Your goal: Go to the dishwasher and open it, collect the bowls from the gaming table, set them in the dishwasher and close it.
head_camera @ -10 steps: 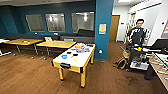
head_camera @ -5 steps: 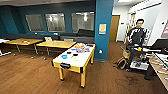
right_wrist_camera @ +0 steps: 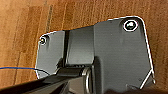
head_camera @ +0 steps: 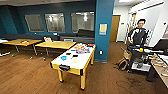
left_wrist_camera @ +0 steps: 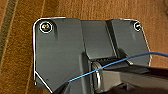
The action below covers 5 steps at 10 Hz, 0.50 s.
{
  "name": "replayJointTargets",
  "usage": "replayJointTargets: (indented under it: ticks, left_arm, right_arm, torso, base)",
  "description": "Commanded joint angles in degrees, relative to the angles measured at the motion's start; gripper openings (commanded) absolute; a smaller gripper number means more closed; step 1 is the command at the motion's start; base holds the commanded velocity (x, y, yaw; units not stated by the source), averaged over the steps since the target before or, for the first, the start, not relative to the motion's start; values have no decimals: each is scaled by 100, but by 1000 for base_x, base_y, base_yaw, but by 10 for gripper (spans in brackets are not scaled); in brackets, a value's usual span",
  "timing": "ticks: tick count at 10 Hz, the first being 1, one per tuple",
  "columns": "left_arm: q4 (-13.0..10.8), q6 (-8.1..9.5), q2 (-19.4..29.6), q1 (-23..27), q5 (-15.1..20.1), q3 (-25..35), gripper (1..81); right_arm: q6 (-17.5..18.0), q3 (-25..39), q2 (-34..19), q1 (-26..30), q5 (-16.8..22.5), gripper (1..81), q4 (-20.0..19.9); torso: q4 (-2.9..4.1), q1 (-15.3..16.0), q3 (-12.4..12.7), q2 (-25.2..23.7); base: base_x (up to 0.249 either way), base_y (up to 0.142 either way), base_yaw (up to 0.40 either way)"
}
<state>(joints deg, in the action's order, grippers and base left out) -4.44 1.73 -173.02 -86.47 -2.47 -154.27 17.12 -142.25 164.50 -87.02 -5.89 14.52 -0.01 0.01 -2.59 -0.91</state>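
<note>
The gaming table (head_camera: 75,60) stands ahead of me on a wood floor (head_camera: 30,77), beside a blue pillar (head_camera: 104,27). A blue bowl (head_camera: 63,58) and a yellow-green bowl (head_camera: 74,60) sit on its white top. I cannot tell how my pincers stand.

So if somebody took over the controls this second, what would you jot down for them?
Grippers: from the wrist views, over wood floor, I cannot tell whether either is open or shut; nothing is visibly held.
Things: the gaming table stands ahead on the wood floor. On it sit a blue bowl and a yellow-green bowl, among other small items.
Done: the robot is near the table, not at it.
Left: both bowls wait to be collected and loaded.
A person stands at a cart on the right.
</note>
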Motion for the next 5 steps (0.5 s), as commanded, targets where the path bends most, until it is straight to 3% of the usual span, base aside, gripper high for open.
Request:
replayJointTargets:
  ticks: [1, 4, 5]
  left_arm:
    - [39, 20, 13, 205, 335, 20, 811]
    - [31, 20, 4, 213, 335, 20, 811]
    - [31, 20, 4, 213, 335, 20, 811]
  right_arm:
    - [-15, 32, -29, 215, 290, 811, 86]
    - [-15, 32, -29, 215, 290, 811, 86]
    - [-15, 32, -29, 215, 290, 811, 86]
  torso:
    - [0, 0, 0, 0]
    - [0, 0, 0, 0]
    - [0, 0, 0, 0]
  base:
    - [132, 0, 0]
    - [139, 0, 0]
    - [144, 71, 0]
